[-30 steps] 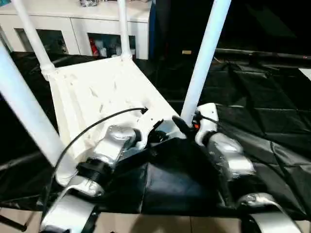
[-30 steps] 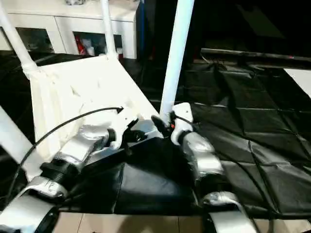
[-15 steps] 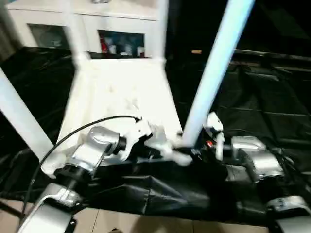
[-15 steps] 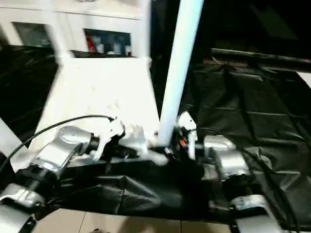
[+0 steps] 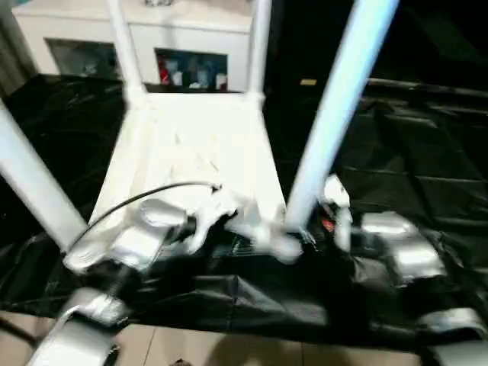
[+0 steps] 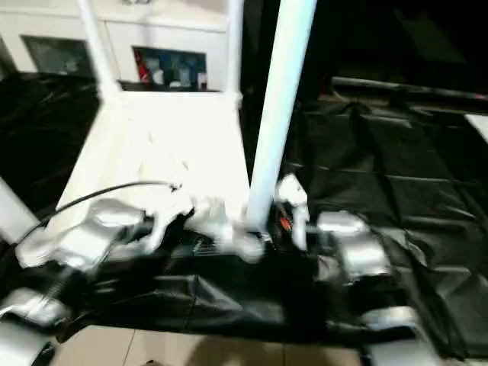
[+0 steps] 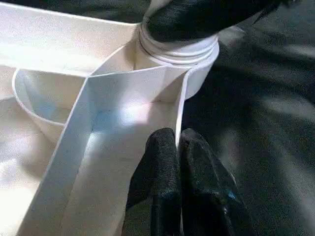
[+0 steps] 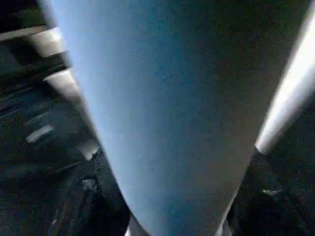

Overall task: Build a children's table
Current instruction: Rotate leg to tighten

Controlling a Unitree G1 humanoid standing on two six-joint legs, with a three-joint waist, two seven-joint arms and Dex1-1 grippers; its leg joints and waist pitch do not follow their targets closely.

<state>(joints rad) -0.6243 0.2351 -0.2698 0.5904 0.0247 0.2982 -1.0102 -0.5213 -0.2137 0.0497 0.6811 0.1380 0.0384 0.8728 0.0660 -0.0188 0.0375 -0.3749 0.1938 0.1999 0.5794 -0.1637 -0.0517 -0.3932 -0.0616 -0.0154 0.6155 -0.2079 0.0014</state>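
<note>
My two head cameras are looking forward and down from above the forearms, sharing the upturned small white plastic children's table at frame centre, the black sheet at right and the white glass-door cabinet along the top. My left wrist camera is sitting very close over the table's ribbed corner socket. My right wrist camera is pressing right up against one round white leg.
</note>
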